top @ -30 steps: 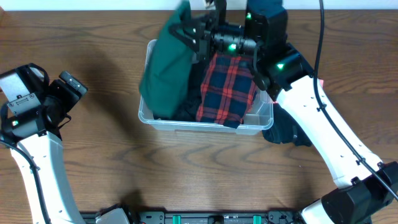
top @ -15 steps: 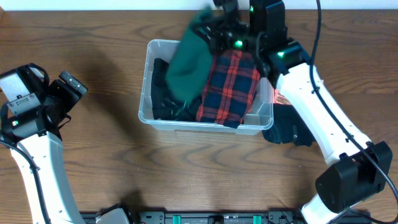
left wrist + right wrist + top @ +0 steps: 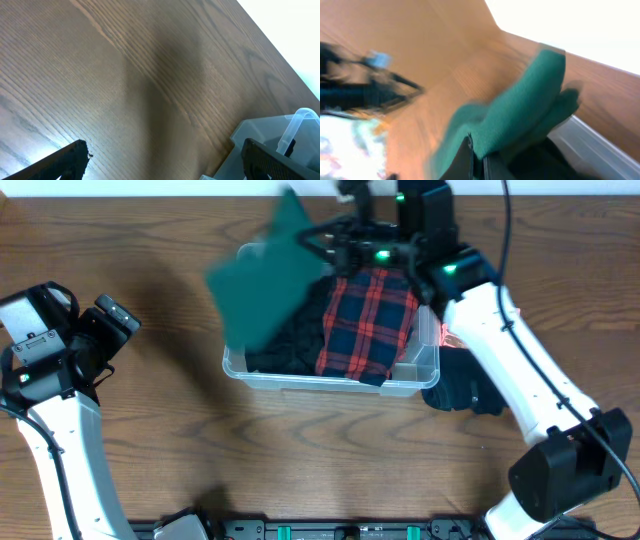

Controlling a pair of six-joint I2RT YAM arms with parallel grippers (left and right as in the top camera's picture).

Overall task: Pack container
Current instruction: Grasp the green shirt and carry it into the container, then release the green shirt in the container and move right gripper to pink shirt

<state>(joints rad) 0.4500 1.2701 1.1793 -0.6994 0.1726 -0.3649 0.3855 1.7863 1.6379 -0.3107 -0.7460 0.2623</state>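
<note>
The container (image 3: 330, 384) is filled by a plaid cloth (image 3: 366, 320) and overhung at its left end by a green cloth (image 3: 260, 292); bare surface (image 3: 170, 405) is left beyond.

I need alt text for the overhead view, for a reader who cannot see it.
The right end effector holds a green cloth over the left end of the clear container, which contains a red plaid garment. The left end effector is open, away from it.

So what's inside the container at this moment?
A red-and-navy plaid garment and dark clothing beside it. The green cloth held by the right gripper hangs over the container's left rim, hiding that corner; the base is covered.
</note>
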